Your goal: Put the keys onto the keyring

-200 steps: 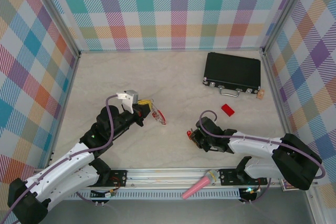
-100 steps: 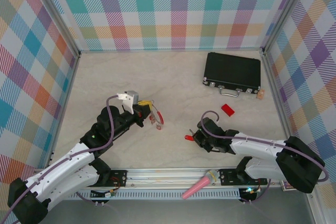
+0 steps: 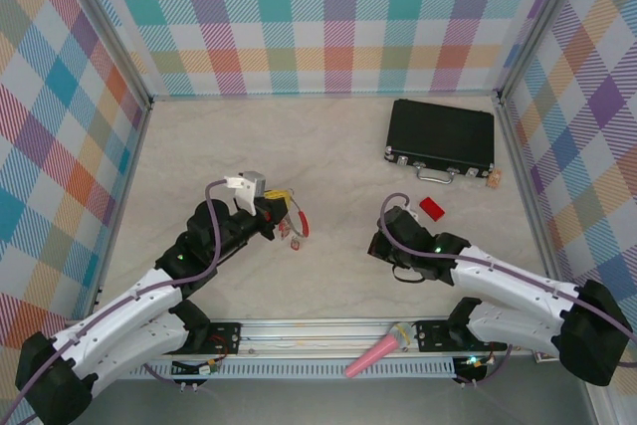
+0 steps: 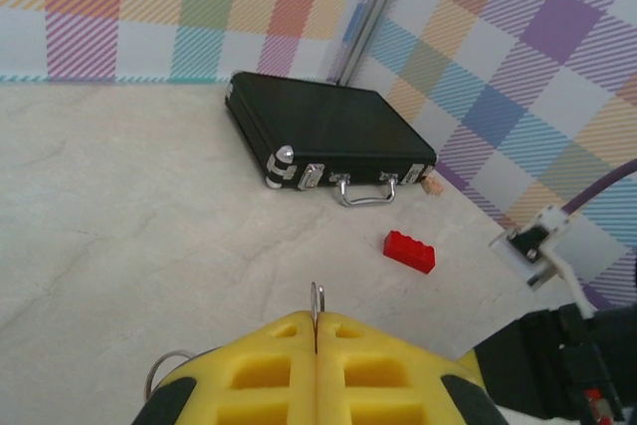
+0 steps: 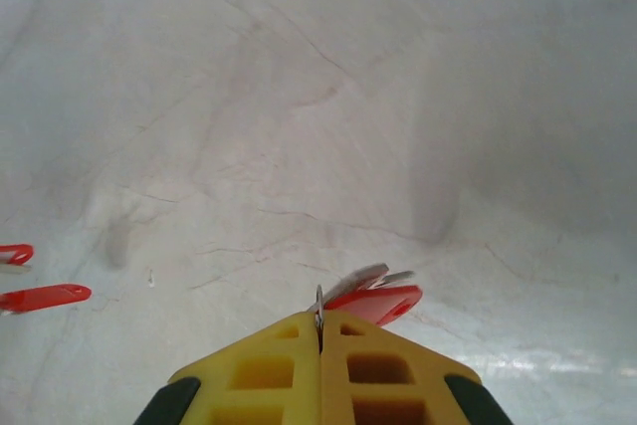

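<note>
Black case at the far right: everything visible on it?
The black case is flat, rectangular, briefcase-like, seemingly hard-shelled, with silvery corner caps, two latches and a metal handle. It is shut and lies flat on the table near the far right corner, handle side toward the arms. A red brick lies just off the handle, not touching.

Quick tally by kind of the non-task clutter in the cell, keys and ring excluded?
black case: 1
red brick: 1
pink microphone: 1
small tan piece: 1
Total: 4
</note>
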Motion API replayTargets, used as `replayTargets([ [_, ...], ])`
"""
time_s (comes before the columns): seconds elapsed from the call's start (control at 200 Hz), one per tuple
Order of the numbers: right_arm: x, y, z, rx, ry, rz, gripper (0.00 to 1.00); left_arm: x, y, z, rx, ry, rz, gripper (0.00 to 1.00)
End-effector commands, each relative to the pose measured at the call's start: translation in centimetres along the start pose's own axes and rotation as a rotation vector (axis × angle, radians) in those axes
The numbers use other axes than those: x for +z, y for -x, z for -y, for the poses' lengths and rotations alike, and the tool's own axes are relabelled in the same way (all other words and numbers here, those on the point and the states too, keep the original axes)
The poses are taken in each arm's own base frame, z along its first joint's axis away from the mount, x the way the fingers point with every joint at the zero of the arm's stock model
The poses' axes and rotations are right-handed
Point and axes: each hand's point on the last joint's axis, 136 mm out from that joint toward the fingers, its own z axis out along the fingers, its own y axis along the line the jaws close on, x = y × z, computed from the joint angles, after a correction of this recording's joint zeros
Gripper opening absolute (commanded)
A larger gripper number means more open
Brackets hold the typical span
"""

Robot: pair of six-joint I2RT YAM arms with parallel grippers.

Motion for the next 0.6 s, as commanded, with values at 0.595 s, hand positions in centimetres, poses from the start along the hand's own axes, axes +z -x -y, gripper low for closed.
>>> replayTargets([
  [0.595, -7.4, 5.1, -12.0, -0.972, 0.362, 0.284, 0.0, 2.4, -0.6, 5.3, 0.249, -0.351, 0.065, 0.0],
])
